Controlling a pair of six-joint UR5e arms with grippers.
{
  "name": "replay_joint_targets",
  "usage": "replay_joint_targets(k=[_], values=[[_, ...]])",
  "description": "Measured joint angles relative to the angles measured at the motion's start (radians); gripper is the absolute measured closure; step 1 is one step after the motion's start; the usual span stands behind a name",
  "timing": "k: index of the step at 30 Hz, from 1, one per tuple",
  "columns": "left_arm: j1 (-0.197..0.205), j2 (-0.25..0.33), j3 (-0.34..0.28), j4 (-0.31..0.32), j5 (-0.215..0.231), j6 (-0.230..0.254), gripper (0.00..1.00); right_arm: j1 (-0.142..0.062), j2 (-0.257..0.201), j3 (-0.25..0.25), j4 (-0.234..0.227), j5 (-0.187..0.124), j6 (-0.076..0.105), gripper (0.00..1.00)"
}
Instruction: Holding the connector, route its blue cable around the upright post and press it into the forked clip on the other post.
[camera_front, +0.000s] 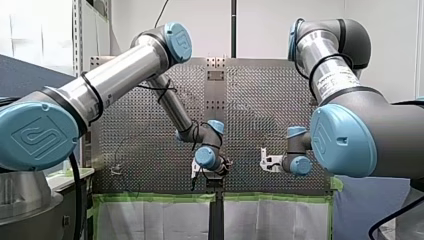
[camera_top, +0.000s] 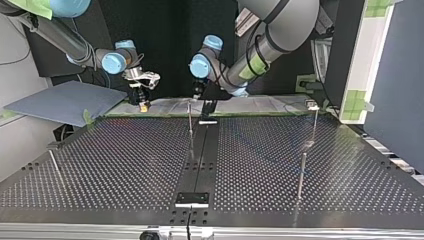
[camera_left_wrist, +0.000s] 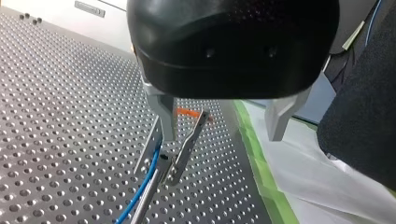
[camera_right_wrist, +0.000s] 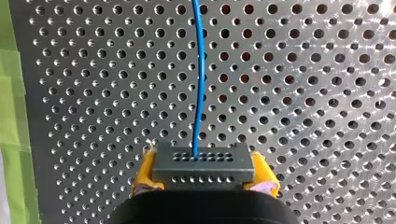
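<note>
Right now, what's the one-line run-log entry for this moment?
right gripper: shut on connector | blue cable: leaves connector over table | left gripper: open by forked clip | cable seated: cannot tell

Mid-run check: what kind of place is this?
Probably a robotics lab bench: a perforated metal table, upright posts fixed to it, green tape along its edge, and my right gripper holding a connector.

- Clip (camera_left_wrist: 180, 156): forked, atop a post (camera_left_wrist: 142, 207).
- Cable (camera_left_wrist: 140, 191): blue, rises along the post into the clip.
- Gripper (camera_left_wrist: 222, 135): spread wide, one finger over the clip.
</note>
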Motion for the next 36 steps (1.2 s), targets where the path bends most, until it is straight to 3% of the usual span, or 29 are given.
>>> replay_joint_targets(k=[10,36], values=[[-0.010,0.034,-0.016,0.024,-0.008,-0.003,0.07,0.000,0.000,0.000,0.001,0.000,0.000,0.98],[-0.021,0.037,-0.021,0.011,-0.027,-0.013,0.07,0.000,0.001,-0.001,0.005,-0.005,0.000,0.98]])
